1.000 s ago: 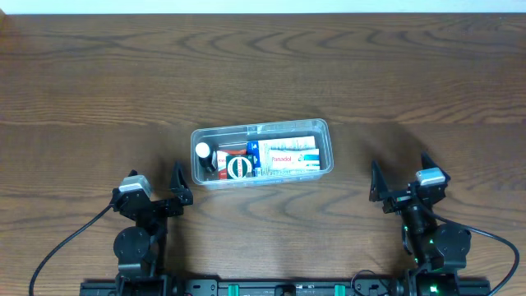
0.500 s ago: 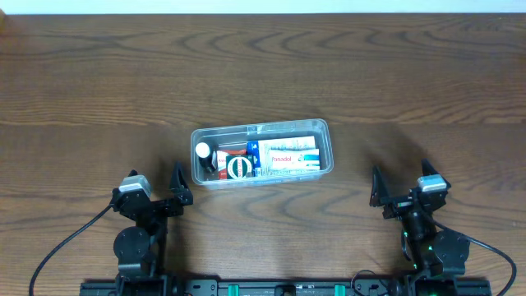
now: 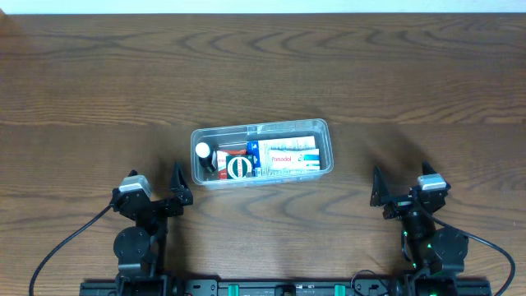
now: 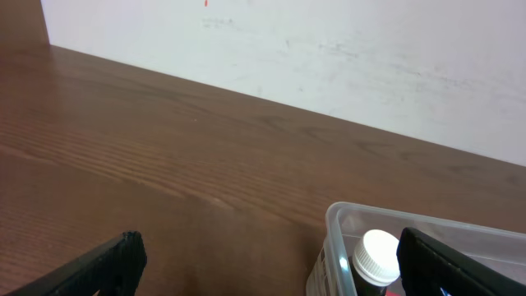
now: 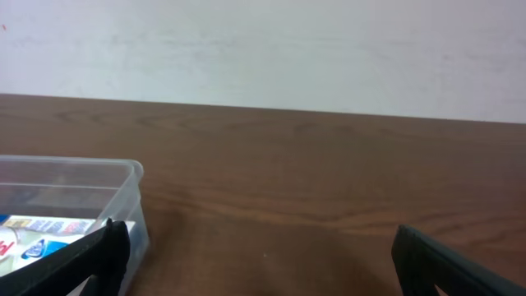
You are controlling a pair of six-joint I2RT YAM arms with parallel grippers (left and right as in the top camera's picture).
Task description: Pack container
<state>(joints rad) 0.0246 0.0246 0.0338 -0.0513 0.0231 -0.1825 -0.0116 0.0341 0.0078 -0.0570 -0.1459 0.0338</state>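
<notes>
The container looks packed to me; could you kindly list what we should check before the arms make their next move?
1. The container sits flat on the table, apart from both arms: ok.
2. The white-capped bottle, Panadol box and green round item lie inside its walls: ok.
3. The left gripper has its fingers open and holds nothing: ok.
4. The right gripper has its fingers open and holds nothing: ok.
5. Contents sit below rim height: cannot tell.
</notes>
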